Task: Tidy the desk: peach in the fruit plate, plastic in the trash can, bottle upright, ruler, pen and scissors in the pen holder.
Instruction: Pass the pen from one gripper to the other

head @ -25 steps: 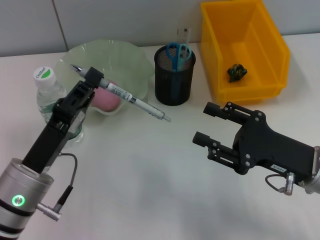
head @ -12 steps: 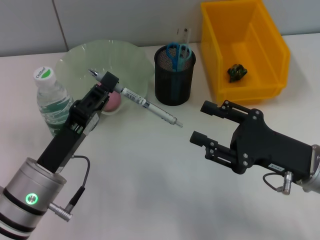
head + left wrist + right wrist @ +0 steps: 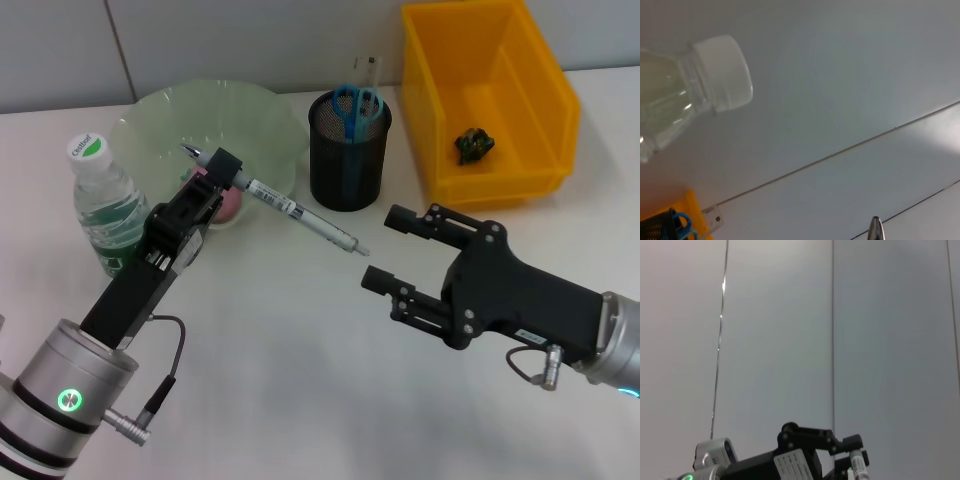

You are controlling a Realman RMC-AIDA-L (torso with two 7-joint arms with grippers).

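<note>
My left gripper is shut on the pen, held slanted in the air in front of the fruit plate. The pen's back end points toward my right gripper, which stands open just beyond that end. The pink peach lies in the plate, partly hidden by the left arm. The bottle stands upright at the left, its cap filling part of the left wrist view. Blue-handled scissors and a clear ruler stand in the black mesh pen holder. Crumpled plastic lies in the yellow trash can.
The trash can stands at the back right, the pen holder just left of it. Bare white tabletop stretches in front of both arms. A grey panelled wall runs behind the desk. In the right wrist view the left arm's gripper shows low down.
My left gripper has carried the pen to the right and toward me. My right gripper has moved left, toward the pen's back end.
</note>
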